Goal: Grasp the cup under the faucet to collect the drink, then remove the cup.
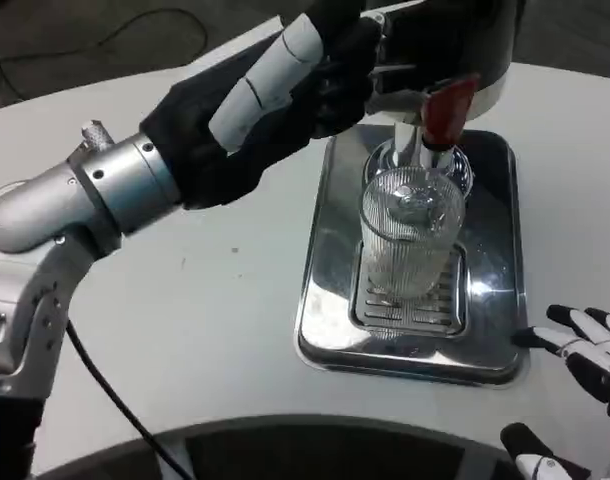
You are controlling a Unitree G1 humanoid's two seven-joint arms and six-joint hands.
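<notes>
I'm seeing the ribbed glass cup (409,235) sitting on the drip tray (330,240) under the faucet (440,120); slippery, fragile, so I'm planning a mid-wall grip; left hand (260,100) fingers unreadable, right hand (585,350) released

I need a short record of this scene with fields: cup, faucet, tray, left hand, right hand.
cup: clear ribbed glass, upright on the tray grate, under the faucet
faucet: red lever above the cup
tray: metal drip tray on white table
left hand: raised at the dispenser, apart from the cup
right hand: fingers apart, beside the tray, holding nothing
</notes>
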